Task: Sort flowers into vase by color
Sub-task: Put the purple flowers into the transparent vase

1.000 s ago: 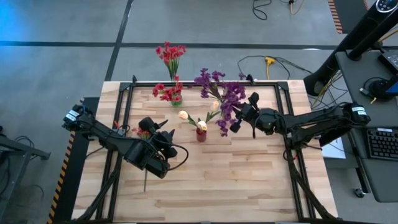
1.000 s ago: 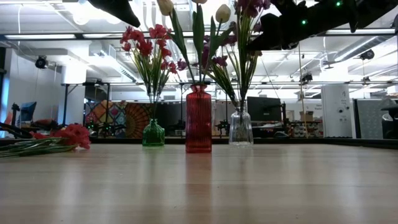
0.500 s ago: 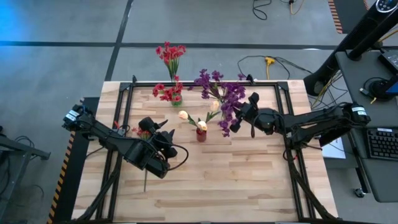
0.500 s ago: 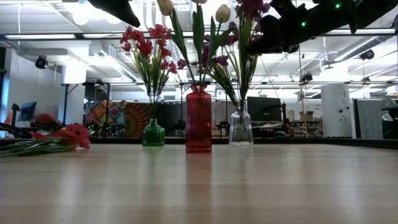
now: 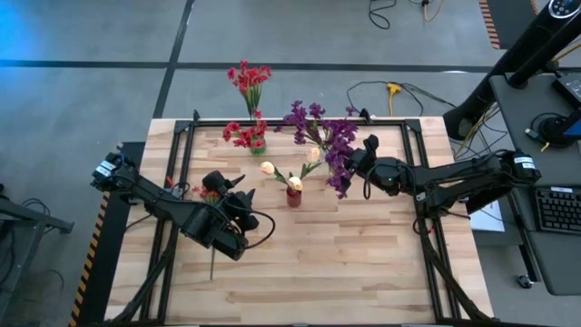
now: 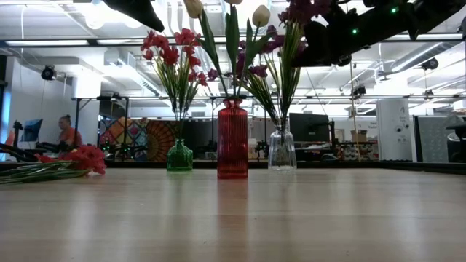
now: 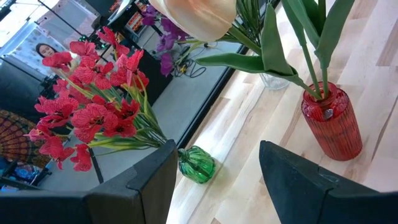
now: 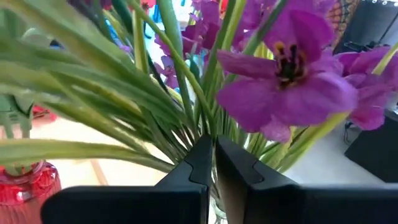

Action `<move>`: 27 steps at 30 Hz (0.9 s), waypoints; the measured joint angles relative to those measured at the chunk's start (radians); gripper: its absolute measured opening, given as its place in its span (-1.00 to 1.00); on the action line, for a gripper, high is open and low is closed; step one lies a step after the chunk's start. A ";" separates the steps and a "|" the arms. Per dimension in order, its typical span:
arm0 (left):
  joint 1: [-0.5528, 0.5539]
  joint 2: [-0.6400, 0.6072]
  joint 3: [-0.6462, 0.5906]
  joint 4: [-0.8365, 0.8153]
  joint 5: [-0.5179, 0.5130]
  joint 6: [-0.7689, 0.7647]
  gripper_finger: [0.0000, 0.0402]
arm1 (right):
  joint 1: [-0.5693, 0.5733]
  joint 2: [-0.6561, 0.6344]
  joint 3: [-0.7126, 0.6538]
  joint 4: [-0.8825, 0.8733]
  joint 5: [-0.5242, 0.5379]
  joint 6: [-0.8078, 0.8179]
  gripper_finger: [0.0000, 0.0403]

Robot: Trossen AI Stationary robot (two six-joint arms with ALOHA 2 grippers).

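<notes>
From above, three small vases stood near the far edge of the wooden tabletop (image 5: 363, 263): a green vase (image 5: 258, 145) with red flowers (image 5: 247, 82), a red vase (image 5: 293, 196) with cream flowers (image 5: 269, 169), and one more vase hidden under the purple flowers (image 5: 320, 127). The right tool (image 5: 352, 163) was among the purple blossoms, probably to put a purple stem in with its own color. The left tool (image 5: 238, 211) waited over the left half of the tabletop. Loose red flowers (image 5: 209, 193) lay beside it toward the left edge, probably the next ones to sort.

From tabletop height, the clear vase (image 6: 282, 150) showed to the right of the red one, with purple stems standing in it. The right arm reached in from above over this vase. The loose red flowers lay flat at the left, away from the vases. A person (image 6: 68, 132) sat far behind in the room.

In the left wrist view, the fingers (image 7: 298, 186) of that tool stood apart with nothing between them, facing the green and red vases.

In the right wrist view, the fingers (image 8: 236, 180) were pressed together among the green stems. A stem seemed to run down between them, but I could not tell if it was truly clamped.
</notes>
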 joint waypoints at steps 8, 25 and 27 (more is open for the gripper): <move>0.000 0.000 0.000 0.000 0.000 0.000 0.04 | -0.012 0.000 0.000 -0.013 0.000 0.016 -0.94; 0.000 0.000 0.000 0.000 0.000 0.000 0.04 | -0.027 0.000 0.000 -0.044 -0.002 0.030 -0.94; 0.000 0.000 0.000 0.000 0.000 0.000 0.04 | -0.027 0.000 0.000 -0.045 -0.002 0.030 -0.94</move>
